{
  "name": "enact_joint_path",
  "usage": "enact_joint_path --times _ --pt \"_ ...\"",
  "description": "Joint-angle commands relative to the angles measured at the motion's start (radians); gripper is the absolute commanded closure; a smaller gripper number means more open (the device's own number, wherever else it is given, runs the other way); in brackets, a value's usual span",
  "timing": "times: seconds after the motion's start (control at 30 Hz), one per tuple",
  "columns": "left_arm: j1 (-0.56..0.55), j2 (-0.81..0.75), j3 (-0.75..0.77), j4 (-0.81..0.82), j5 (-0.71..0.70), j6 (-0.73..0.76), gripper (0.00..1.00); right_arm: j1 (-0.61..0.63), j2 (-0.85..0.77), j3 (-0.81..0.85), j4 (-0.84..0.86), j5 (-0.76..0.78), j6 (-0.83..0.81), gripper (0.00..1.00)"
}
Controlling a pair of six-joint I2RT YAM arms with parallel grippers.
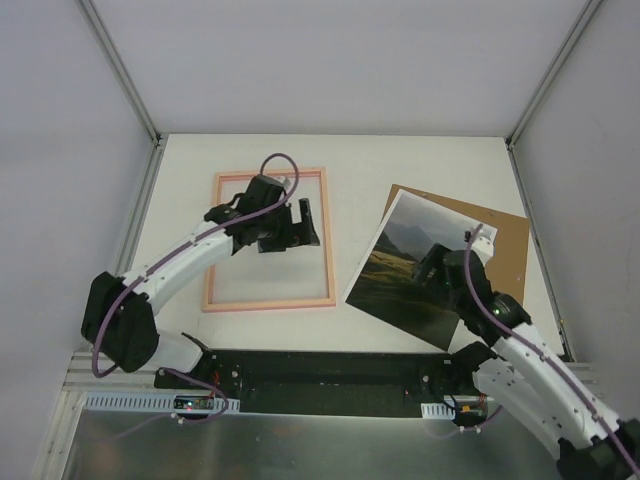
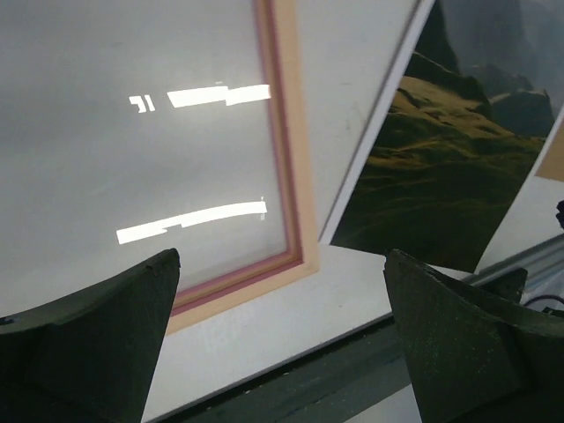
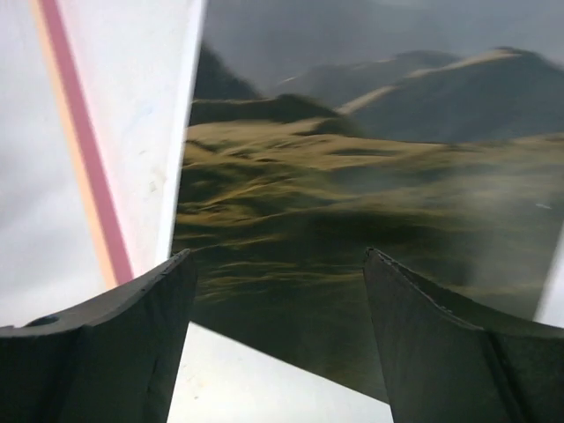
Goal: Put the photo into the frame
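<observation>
The frame (image 1: 211,240), peach with a pink inner edge, lies flat on the white table at the left centre. Its near right corner shows in the left wrist view (image 2: 300,176). The photo (image 1: 400,262) of green-brown hills lies face up to the right of the frame, tilted, partly on a brown backing board (image 1: 495,232). My left gripper (image 1: 308,224) hovers open and empty over the frame's right side (image 2: 282,262). My right gripper (image 1: 433,268) hovers open and empty over the photo's near part (image 3: 278,256). The photo fills the right wrist view (image 3: 370,167) and also shows in the left wrist view (image 2: 441,167).
A black rail (image 1: 330,375) runs along the table's near edge between the arm bases. Grey walls with metal posts (image 1: 140,110) close in the table on three sides. The frame's right edge (image 3: 79,150) runs a short way left of the photo.
</observation>
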Motion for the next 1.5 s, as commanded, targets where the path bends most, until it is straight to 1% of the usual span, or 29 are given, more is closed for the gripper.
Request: enact_joint_path --times 0.0,0.1,0.13,0.27,0.37,0.4,0.47,0.6,0.67,0.73,0.87,1.0,1.03,1.17,1.37,1.47 --pt "-0.13 0.171 0.151 0.09 0.067 0.03 0.01 -0.18 -0.236 -0.073 -0.211 0.002 -0.052 0.19" --pt "-0.196 0.318 0.271 0.102 0.106 0.05 0.03 -0.347 -0.29 -0.082 -0.272 -0.07 -0.115 0.16" --pt "-0.21 0.361 0.321 0.104 0.122 0.053 0.04 -0.398 -0.282 -0.085 -0.26 -0.131 -0.135 0.16" --pt "-0.244 0.529 0.441 0.106 0.173 0.078 0.07 -0.563 -0.163 -0.07 -0.228 -0.27 -0.173 0.17" --pt "-0.255 0.61 0.506 0.106 0.192 0.088 0.07 -0.663 -0.082 -0.07 -0.178 -0.33 -0.199 0.16" --pt "-0.255 0.632 0.529 0.106 0.202 0.096 0.08 -0.695 -0.065 -0.075 -0.161 -0.386 -0.202 0.16" --pt "-0.256 0.675 0.56 0.106 0.218 0.104 0.08 -0.755 -0.029 -0.084 -0.131 -0.432 -0.211 0.14" --pt "-0.256 0.731 0.592 0.106 0.195 0.122 0.08 -0.858 0.035 -0.095 -0.105 -0.481 -0.256 0.08" --pt "-0.256 0.753 0.609 0.106 0.186 0.134 0.08 -0.909 0.06 -0.107 -0.084 -0.53 -0.268 0.05" --pt "-0.256 0.781 0.635 0.104 0.182 0.145 0.08 -0.936 0.078 -0.118 -0.062 -0.552 -0.268 0.04" --pt "-0.255 0.846 0.707 0.089 0.176 0.167 0.08 -0.949 0.116 -0.125 -0.027 -0.548 -0.274 0.0" --pt "-0.253 0.897 0.761 0.073 0.176 0.182 0.08 -0.96 0.153 -0.139 0.017 -0.56 -0.276 0.0" --pt "-0.253 0.906 0.767 0.072 0.17 0.184 0.08 -0.96 0.162 -0.144 0.028 -0.561 -0.276 0.03" --pt "-0.255 0.939 0.796 0.06 0.159 0.187 0.08 -0.963 0.213 -0.154 0.074 -0.58 -0.274 0.04" --pt "-0.255 0.968 0.811 0.044 0.13 0.184 0.08 -0.961 0.278 -0.153 0.106 -0.583 -0.282 0.04" --pt "-0.255 0.982 0.817 0.046 0.129 0.182 0.08 -0.963 0.311 -0.153 0.131 -0.62 -0.28 0.04"
